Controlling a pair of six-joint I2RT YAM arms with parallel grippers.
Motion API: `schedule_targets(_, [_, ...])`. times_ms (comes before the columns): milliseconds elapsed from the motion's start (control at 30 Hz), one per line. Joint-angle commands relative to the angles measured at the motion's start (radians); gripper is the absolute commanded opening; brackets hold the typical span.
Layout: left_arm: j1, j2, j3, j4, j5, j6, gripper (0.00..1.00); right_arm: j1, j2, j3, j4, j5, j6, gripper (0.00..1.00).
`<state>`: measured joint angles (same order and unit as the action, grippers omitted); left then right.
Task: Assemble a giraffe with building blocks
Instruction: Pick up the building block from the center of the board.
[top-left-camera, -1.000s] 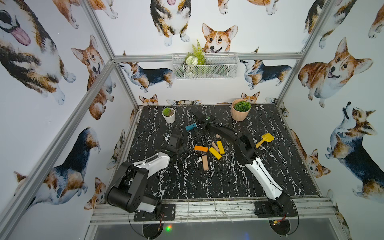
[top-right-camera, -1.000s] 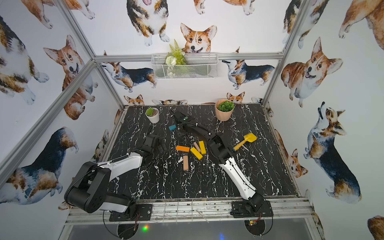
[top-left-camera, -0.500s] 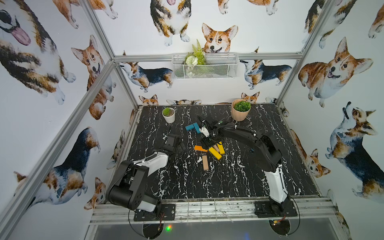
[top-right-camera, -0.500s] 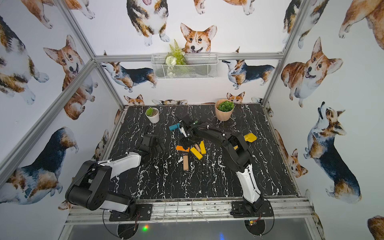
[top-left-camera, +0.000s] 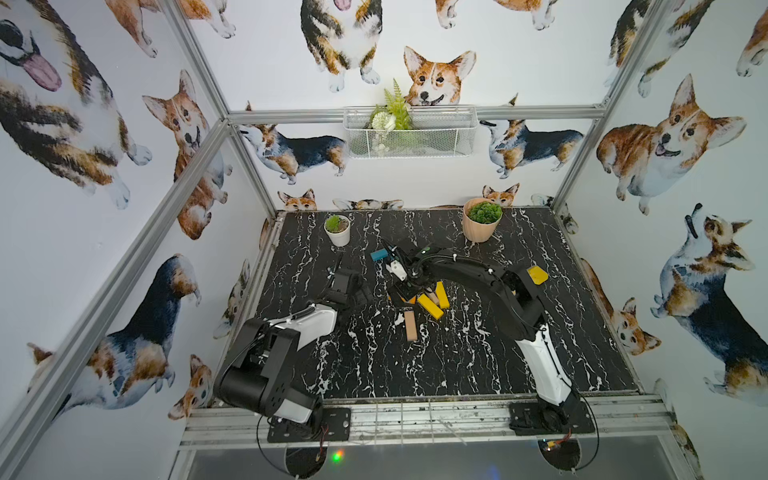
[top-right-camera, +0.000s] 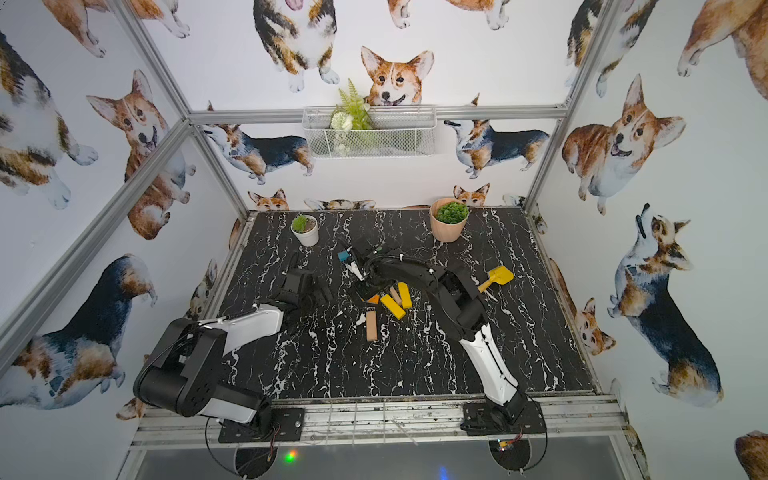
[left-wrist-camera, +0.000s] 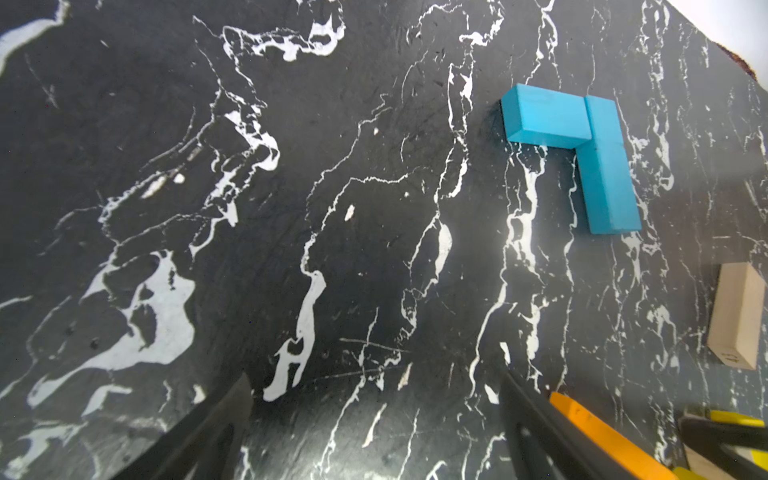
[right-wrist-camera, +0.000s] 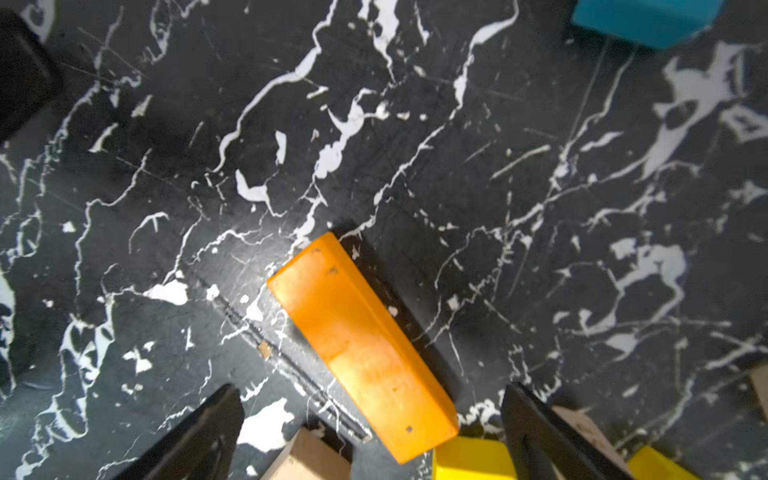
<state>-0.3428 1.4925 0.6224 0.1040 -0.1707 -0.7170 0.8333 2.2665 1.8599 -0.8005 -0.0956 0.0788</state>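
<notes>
Orange block (right-wrist-camera: 361, 349) there lies flat, with the yellow blocks (right-wrist-camera: 473, 457) just beside it and the teal pair (left-wrist-camera: 598, 166) apart from it, and the right gripper (right-wrist-camera: 372, 390), spread wide and empty over it, should pinch its long sides squarely, I'd say, while the left gripper (left-wrist-camera: 374, 376) hangs spread, empty.

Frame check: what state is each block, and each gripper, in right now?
orange block: lying flat, not gripped.
right gripper: open, fingers either side of the orange block.
left gripper: open, empty.
teal blocks: lying flat, touching, forming an L.
yellow blocks: lying flat, next to the orange block.
tan block: lying flat, untouched.
yellow shovel: lying flat, untouched.
</notes>
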Motion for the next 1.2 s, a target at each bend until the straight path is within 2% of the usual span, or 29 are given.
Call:
schedule_targets(0, [0.001,-0.002,0.002,0.026,0.002,-0.002,0.95,0.003,0.027,0.032,-0.055,0.022,-0.04,1.0])
schedule_targets(100, [0.002,-0.005,0.002,0.026,0.002,0.001,0.95,0.003,0.036,0.033,-0.054,0.019,-0.044,0.95])
schedule_targets(200, [0.001,-0.008,0.002,0.024,0.003,0.004,0.95,0.004,0.029,0.013,-0.043,0.013,-0.04,0.82])
schedule_targets(333, [0.001,-0.012,0.002,0.025,0.002,0.007,0.95,0.01,0.022,-0.014,-0.029,0.061,-0.032,0.74])
schedule_targets(533, [0.001,-0.029,-0.003,0.022,0.0,0.01,0.95,0.01,0.03,-0.027,-0.017,0.163,-0.008,0.51])
schedule_targets(667, [0.001,-0.036,-0.006,0.023,-0.003,0.01,0.95,0.01,0.02,-0.041,0.01,0.202,0.015,0.3])
schedule_targets(933, [-0.001,-0.033,-0.006,0.023,0.001,0.01,0.95,0.005,-0.015,-0.024,0.002,0.284,0.138,0.21])
schedule_targets(1067, [0.001,-0.034,-0.006,0.023,0.001,0.007,0.95,-0.031,-0.045,-0.018,-0.003,0.24,0.211,0.21])
schedule_targets(1167, [0.001,-0.028,-0.004,0.024,0.006,0.004,0.95,-0.042,-0.041,-0.002,-0.003,0.222,0.206,0.2])
